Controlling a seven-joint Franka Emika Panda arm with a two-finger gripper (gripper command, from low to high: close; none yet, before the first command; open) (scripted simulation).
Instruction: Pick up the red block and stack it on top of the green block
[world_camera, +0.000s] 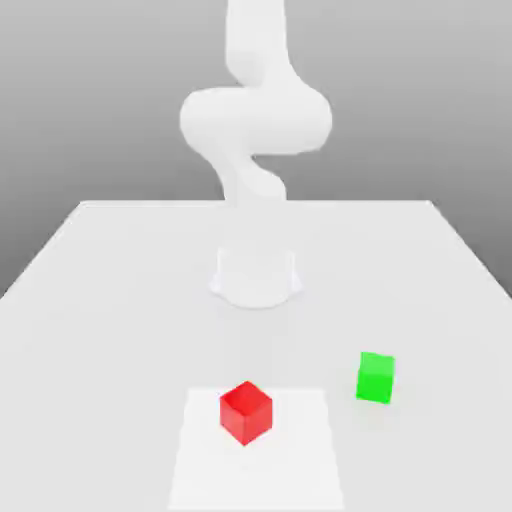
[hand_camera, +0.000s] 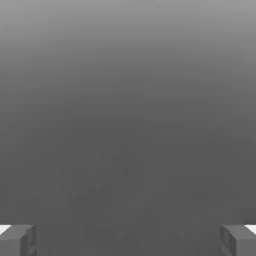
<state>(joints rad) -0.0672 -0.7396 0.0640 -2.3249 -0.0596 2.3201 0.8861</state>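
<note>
In the exterior view, going from left to right, the arm (world_camera: 256, 120) stands toward the far side of the pale tabletop (world_camera: 90, 320), near the middle; its upper part is cut off by the frame's upper edge, and its white surfaces wash out, so the joints are hard to make out. Nearer, on a white rectangular patch (world_camera: 255, 475), sits the red block (world_camera: 246, 412), turned with a corner toward the camera. To its right, off the patch and well apart, the green block (world_camera: 376, 378) rests on the tabletop. In the hand view, the claw (hand_camera: 128, 241) is released, its fingers wide apart with nothing between them, each partly cut off by the frame.
</note>
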